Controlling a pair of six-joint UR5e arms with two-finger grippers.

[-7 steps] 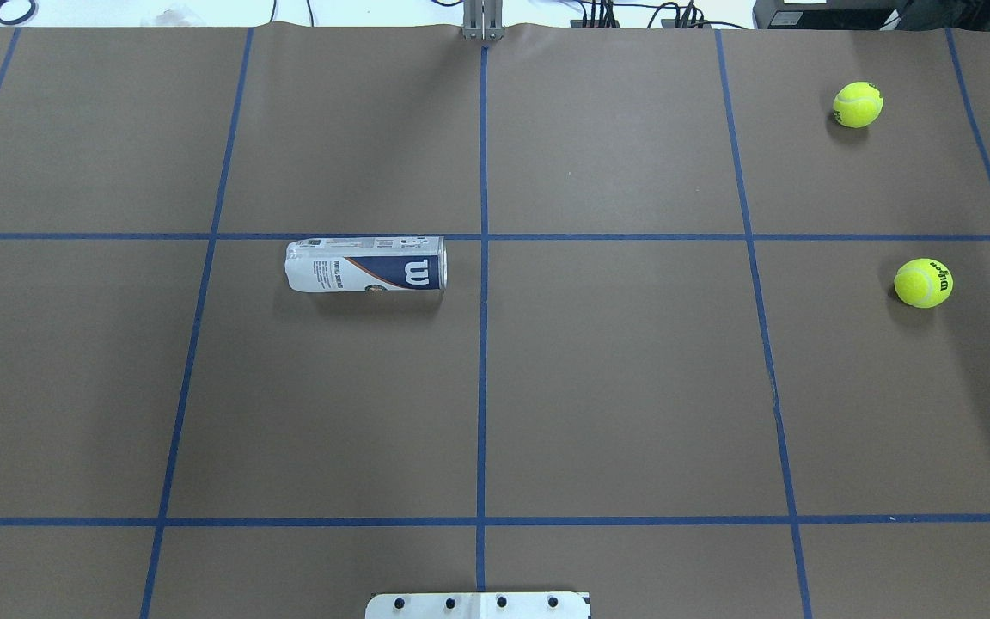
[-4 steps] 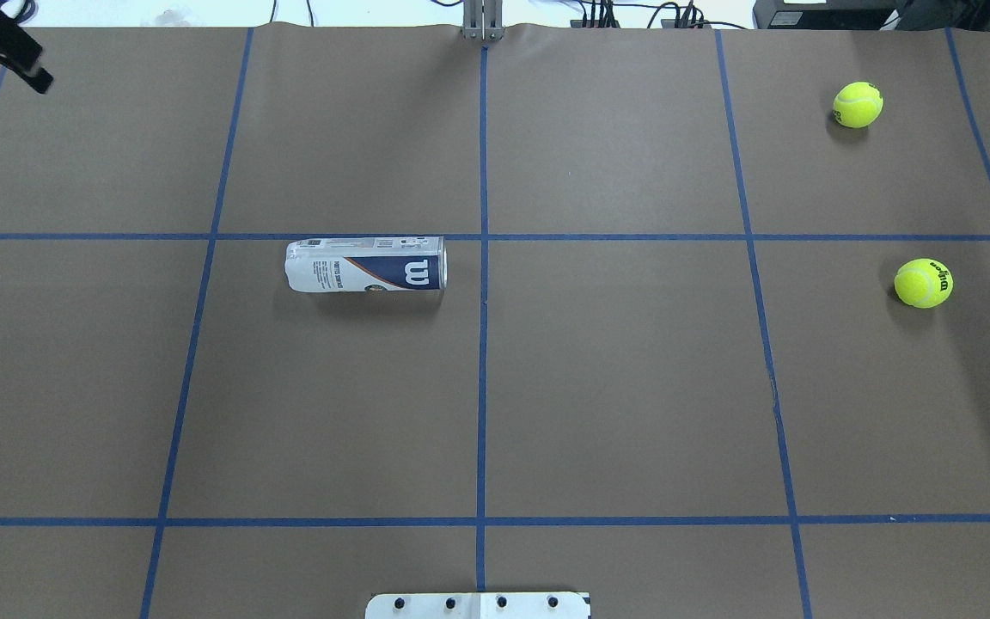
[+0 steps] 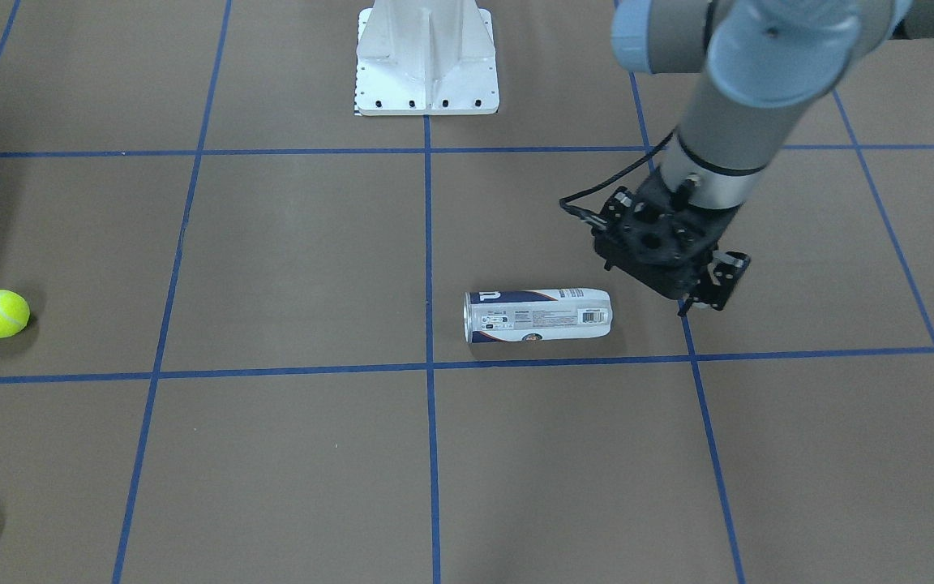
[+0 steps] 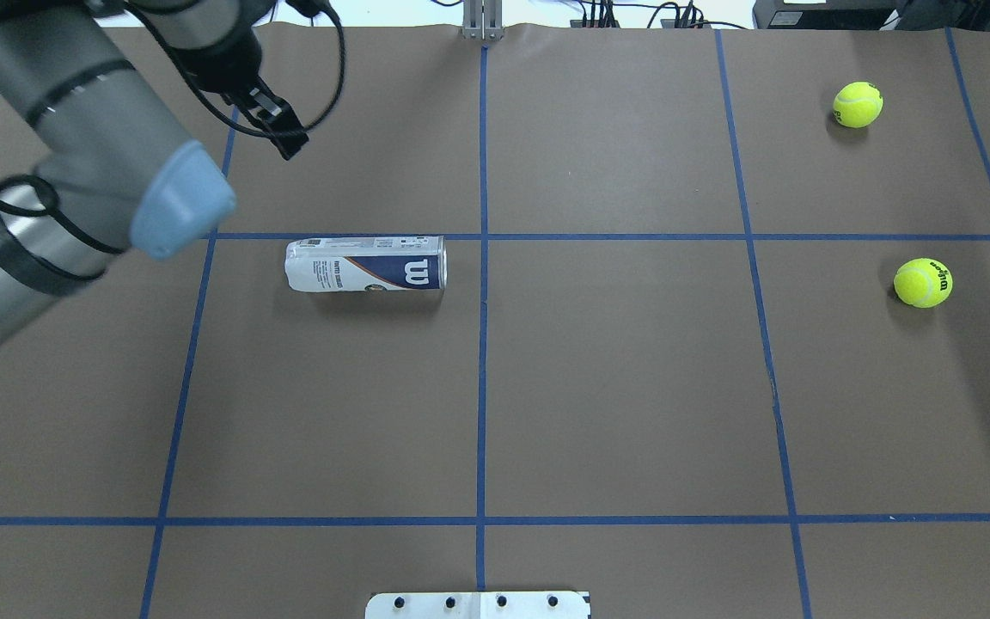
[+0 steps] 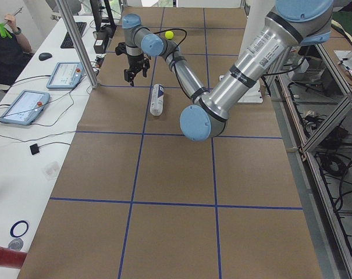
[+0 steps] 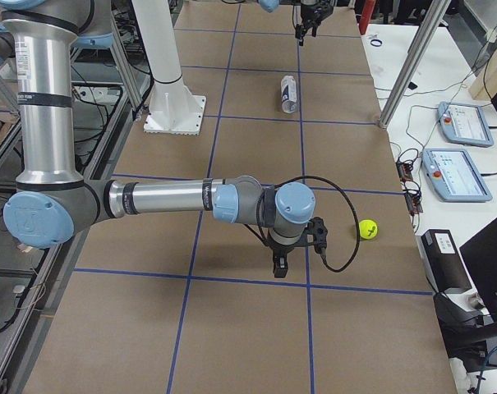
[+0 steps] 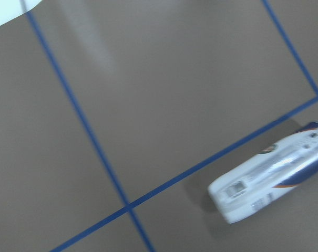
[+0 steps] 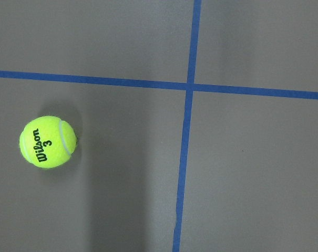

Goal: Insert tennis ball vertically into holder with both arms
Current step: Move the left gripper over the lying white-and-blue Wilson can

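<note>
The right gripper (image 6: 281, 264) shows only in the exterior right view, small and dark under its wrist. Its claw is spread, and the overhead view leaves that arm out wholly.

The left gripper (image 4: 284, 137) hangs with its fingers spread and empty, at about 11 o'clock from the holder (image 4: 365, 264) and well apart from it. The holder lies on its side on the table (image 4: 632, 387), just at 8 o'clock of the central crossing of the blue tape lines (image 4: 484, 344), with its silver rim toward 3 o'clock. The left wrist view is blurred and cuts the holder off at 4 o'clock.

In the overhead view the far tennis ball (image 4: 858, 104) sits at 2 o'clock and the near tennis ball (image 4: 923, 283) at 3 o'clock, both well apart from the holder. The front-facing view crops the far tennis ball at its edge. It shows only the foot of the white pedestal (image 3: 426, 57), where the overhead view shows only a strip of it.
</note>
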